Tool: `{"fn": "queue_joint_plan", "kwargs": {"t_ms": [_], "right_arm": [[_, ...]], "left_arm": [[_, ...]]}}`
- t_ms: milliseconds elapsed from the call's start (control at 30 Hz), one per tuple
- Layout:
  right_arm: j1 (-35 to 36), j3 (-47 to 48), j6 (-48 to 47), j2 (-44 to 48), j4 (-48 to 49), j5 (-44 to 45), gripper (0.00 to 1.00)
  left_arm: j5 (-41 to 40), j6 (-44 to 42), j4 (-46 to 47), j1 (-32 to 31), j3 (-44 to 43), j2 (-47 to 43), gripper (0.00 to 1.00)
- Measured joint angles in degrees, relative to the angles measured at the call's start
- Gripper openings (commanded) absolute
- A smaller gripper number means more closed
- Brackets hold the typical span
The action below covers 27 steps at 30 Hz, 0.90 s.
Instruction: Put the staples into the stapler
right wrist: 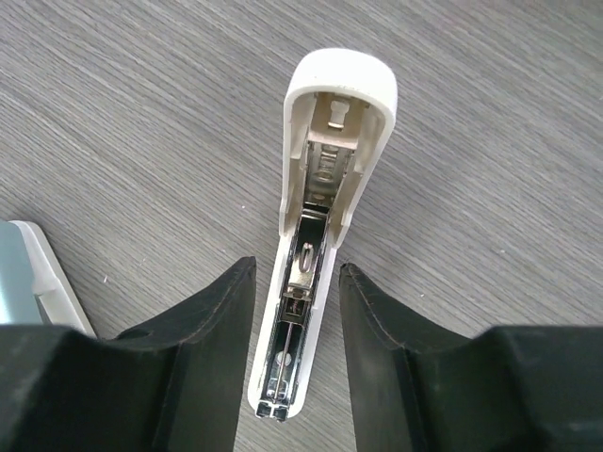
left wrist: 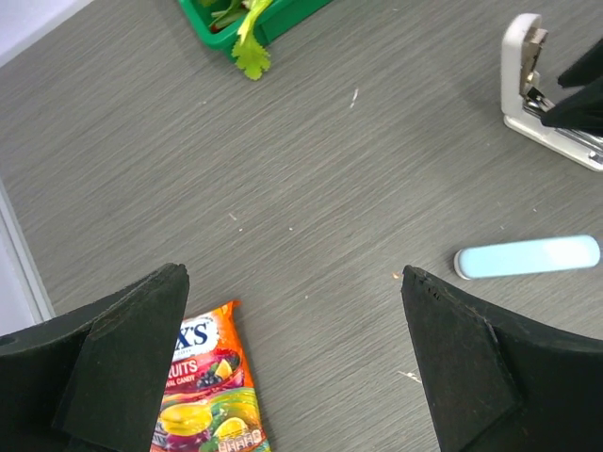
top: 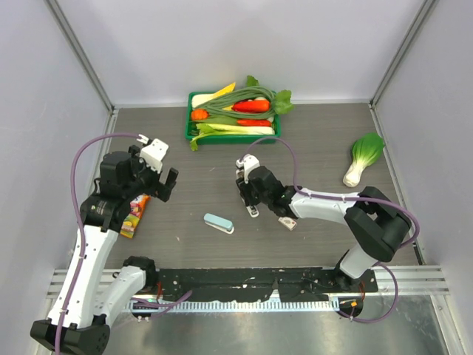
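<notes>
White stapler (right wrist: 334, 94) lies open btwn R gripper (right wrist: 297, 268) jaws, can't tell if gripped; L gripper (left wrist: 292, 275) at its 9 o'clock gapes wide

Tray (top: 191, 118): on the table (top: 325, 148) at 12 o'clock, by the far edge, with vegetables in it.
Leafy vegetable (top: 363, 157): at 2 o'clock, well apart from the tray.
Stapler (top: 253, 209): near the table's centre, between the fingers of the right pincer (right wrist: 295, 273).
Oblong object (top: 219, 222): near the stapler, at its 8 o'clock.
Staples (top: 289, 222): at the stapler's 4 o'clock, beside the right arm.
Candy bag (top: 134, 214): at 9 o'clock, below the left pincer (top: 157, 174).
</notes>
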<state>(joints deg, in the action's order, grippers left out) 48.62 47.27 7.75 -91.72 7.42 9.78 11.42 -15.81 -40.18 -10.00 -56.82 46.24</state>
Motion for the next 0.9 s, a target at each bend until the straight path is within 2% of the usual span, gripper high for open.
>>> {"fn": "queue_joint_plan", "kwargs": {"t_ms": [200, 267, 467, 600, 700, 900], "right_arm": [[-1.62, 2.47, -4.37, 3.72, -4.83, -2.97, 0.61], [-3.39, 3.32, -6.88, 7.41, -7.10, -6.60, 0.65], [-10.12, 6.49, -16.17, 19.32, -17.14, -20.41, 0.66], [-14.69, 6.49, -21.38, 24.79, -24.39, -29.97, 0.72], [-18.88, 4.48, -24.39, 28.20, -27.93, -36.44, 0.72], [-27.17, 3.19, -27.47, 29.73, -33.07, -45.16, 0.72]], "left_arm": [[7.78, -5.99, -0.85, 0.00, 0.28, 0.83, 1.00], [11.06, -9.27, -1.27, 0.00, 0.79, 1.88, 1.00], [21.59, -20.57, -4.76, -1.38, 1.14, 9.40, 1.00], [25.05, -26.10, -5.38, -7.19, 1.14, 15.02, 0.99], [25.94, -28.41, -4.81, -14.08, 0.98, 20.06, 0.94], [24.76, -28.48, -2.32, -24.65, 0.13, 31.01, 0.87]]}}
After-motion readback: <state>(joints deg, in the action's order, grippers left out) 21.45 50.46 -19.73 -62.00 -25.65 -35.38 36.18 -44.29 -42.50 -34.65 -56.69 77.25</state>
